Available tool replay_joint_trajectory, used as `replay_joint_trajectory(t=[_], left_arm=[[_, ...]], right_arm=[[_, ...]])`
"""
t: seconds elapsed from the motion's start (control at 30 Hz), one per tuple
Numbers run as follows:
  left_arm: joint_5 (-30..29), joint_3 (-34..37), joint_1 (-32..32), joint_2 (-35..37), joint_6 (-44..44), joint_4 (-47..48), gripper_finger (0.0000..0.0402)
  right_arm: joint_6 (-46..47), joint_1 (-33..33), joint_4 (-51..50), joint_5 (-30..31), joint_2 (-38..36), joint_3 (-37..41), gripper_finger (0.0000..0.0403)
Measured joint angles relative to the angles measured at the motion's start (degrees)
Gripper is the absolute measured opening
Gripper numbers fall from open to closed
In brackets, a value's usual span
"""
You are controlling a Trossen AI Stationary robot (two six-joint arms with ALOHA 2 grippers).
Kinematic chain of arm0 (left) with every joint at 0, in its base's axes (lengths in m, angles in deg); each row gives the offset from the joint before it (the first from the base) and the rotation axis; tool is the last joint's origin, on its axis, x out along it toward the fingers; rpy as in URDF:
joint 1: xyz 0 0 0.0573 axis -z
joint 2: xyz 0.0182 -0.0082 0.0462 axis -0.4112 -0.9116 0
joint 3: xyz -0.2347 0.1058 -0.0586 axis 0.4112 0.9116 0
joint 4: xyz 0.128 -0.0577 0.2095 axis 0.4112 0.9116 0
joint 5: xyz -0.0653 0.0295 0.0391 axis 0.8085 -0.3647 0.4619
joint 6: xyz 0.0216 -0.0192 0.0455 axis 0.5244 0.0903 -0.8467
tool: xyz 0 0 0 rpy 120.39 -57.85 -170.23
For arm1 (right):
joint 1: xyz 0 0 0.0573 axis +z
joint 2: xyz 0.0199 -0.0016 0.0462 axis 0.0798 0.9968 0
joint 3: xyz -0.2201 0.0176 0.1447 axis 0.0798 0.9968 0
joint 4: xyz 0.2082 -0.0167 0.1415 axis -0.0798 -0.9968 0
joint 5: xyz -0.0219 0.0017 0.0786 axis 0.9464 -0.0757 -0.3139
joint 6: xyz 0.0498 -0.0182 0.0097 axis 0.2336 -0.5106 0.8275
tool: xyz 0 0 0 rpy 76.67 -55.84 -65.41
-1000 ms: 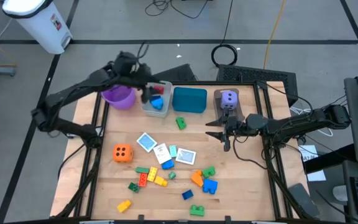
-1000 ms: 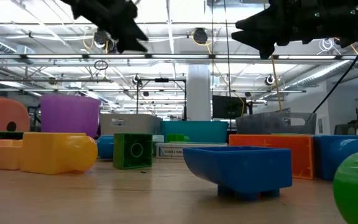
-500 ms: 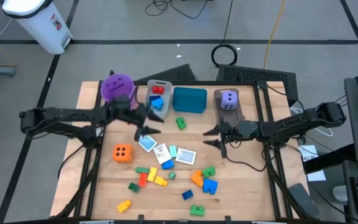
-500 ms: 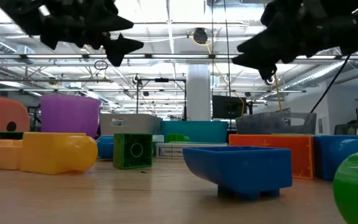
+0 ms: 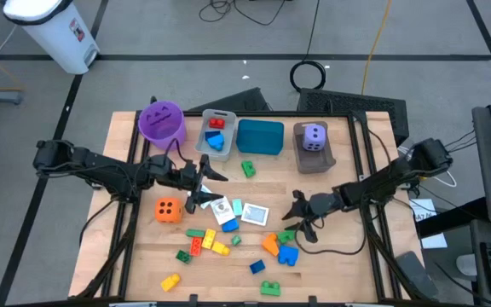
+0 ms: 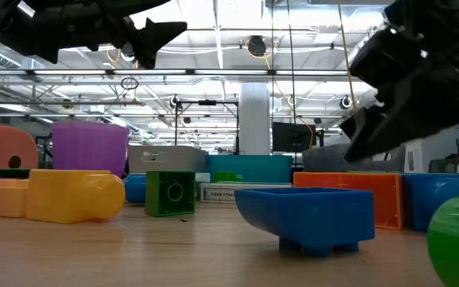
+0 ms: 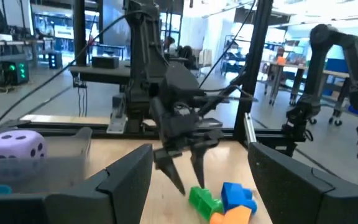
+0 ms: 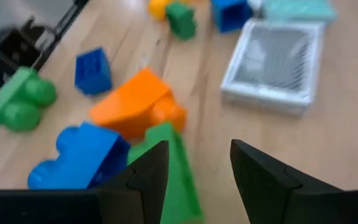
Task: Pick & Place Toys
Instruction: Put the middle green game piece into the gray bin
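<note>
High view: both claws, left (image 5: 203,189) and right (image 5: 301,220), hang released over toys; no legible writing.

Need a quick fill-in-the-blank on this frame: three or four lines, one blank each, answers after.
1. The soft purple die sits inside the ____ bin.
2. The soft orange die lies on the ____.
3. The right gripper hovers over a ____ plastic brick.
4. The left gripper has its jaws ____.

Answers: grey; table; green; open

Two dark jointed arms; black tapered fingers
</note>
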Motion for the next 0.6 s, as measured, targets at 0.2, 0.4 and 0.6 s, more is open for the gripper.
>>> replay_joint_trajectory(t=[0.2,0.4,0.6], left_arm=[[0.0,0.0,0.1,0.0,0.8,0.2,0.0269],[-2.0,0.0,0.1,0.0,1.3,0.3,0.0269],[-2.9,0.0,0.1,0.0,1.3,0.3,0.0269]], right_arm=[[-0.2,3.4,1.4,0.1,4.8,-1.1,0.0167],[-0.7,4.7,0.6,3.2,6.6,-1.3,0.0167],[-2.3,3.8,1.6,3.5,7.6,-1.3,0.0154]])
